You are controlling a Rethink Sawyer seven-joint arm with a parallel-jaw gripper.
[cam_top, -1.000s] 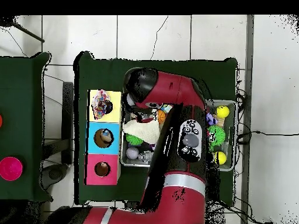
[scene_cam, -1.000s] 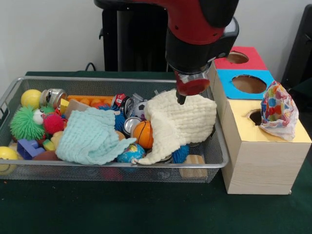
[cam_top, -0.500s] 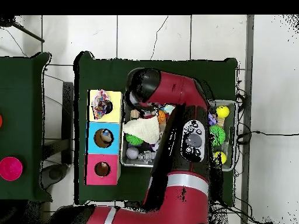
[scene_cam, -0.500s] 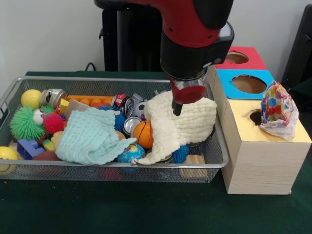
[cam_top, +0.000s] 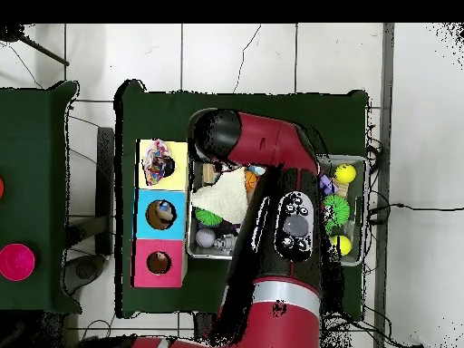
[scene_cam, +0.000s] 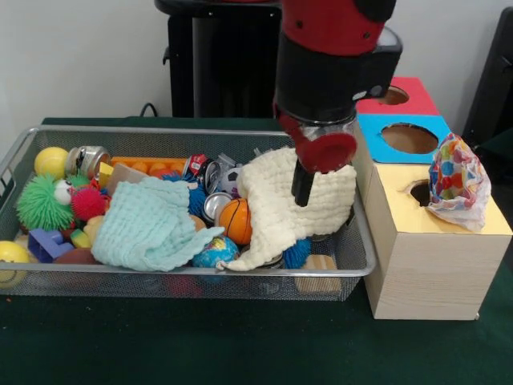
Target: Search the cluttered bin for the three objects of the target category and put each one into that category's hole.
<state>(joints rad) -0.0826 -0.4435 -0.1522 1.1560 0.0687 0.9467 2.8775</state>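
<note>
A cream waffle cloth (scene_cam: 280,210) lies heaped at the right end of the wire bin (scene_cam: 192,273), and shows from overhead as cream cloth (cam_top: 220,201). My gripper (scene_cam: 303,188) hangs down right over it, held clear above its top. A mint cloth (scene_cam: 148,224) lies in the bin's middle. A colourful patterned cloth (scene_cam: 457,180) sits bunched at the hole of the yellow-topped box (scene_cam: 425,257); overhead it is the patterned cloth (cam_top: 160,159). My arm (cam_top: 263,154) hides the gripper from above.
The blue box (scene_cam: 405,138) and red box (scene_cam: 393,95) stand behind the yellow one, each with an open hole. The bin also holds a small basketball (scene_cam: 235,220), a green spiky ball (scene_cam: 42,202), a yellow ball (scene_cam: 50,161), cans (scene_cam: 90,159) and blocks.
The gripper has come a little nearer the camera over the cream cloth. The cloths have not moved.
</note>
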